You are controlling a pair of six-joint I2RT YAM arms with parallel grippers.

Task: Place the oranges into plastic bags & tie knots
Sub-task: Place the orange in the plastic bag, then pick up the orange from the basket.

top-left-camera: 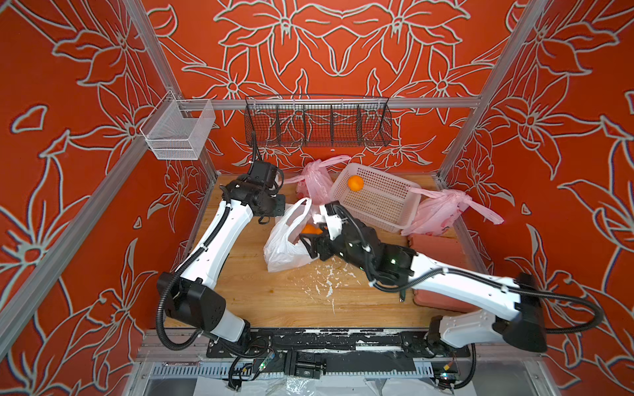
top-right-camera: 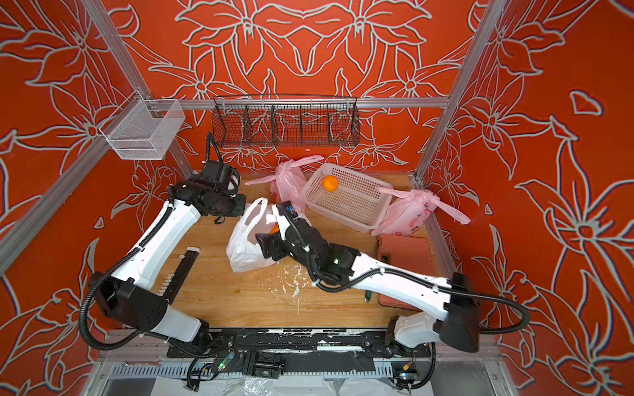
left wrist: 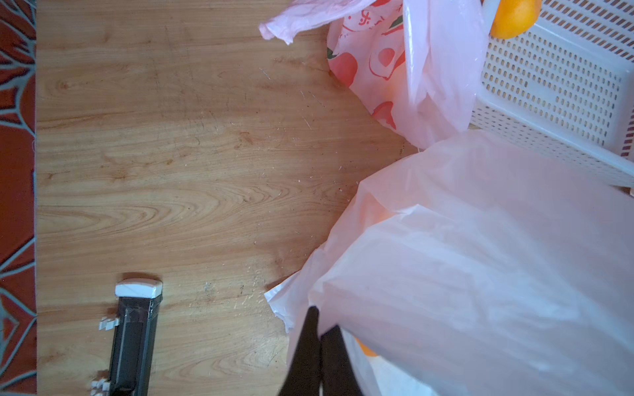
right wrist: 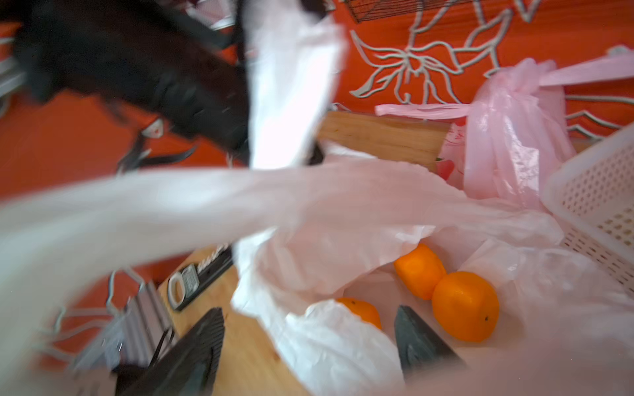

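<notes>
Farthest left, the left end effector (left wrist: pixel 321 325) is pinched tight on a handle loop (right wrist: pixel 291 85) of the white bag (top-left-camera: pixel 284 252), lifting that side so the mouth gapes upward and toward the right arm. The bag sits untied in the middle of the tabletop (top-left-camera: pixel 274 301). Over its mouth hangs the right end effector (right wrist: pixel 309 310), spread wide and gripping nothing. In the right wrist view one finger is outside the rim over the wood and the other is inside the mouth. Below them three oranges (right wrist: pixel 465 307) lie in the bag, two touching and one half under a fold of film.

The coming move, as I judge it, turns on the loose orange (top-left-camera: pixel 355 182). It lies in the far corner of the white basket (top-left-camera: pixel 380 205), beyond the right end effector and slightly toward the robot's right. Being round, it offers no long axis to line up with; the basket's long side slants from far-left to near-right. The right arm is nearer and free, while the left is busy with the handle.

Counted left to right:
- Bags: three, namely the white bag, the rear pink bag (top-left-camera: pixel 314 185) with its knot (top-left-camera: pixel 313 168), and the right-hand pink bag (top-left-camera: pixel 435 216), also knotted
- Knots: two
- Oranges in plain sight: four, three of them bagged and one in the basket
- Pink bags' contents: cannot be counted through the film
</notes>
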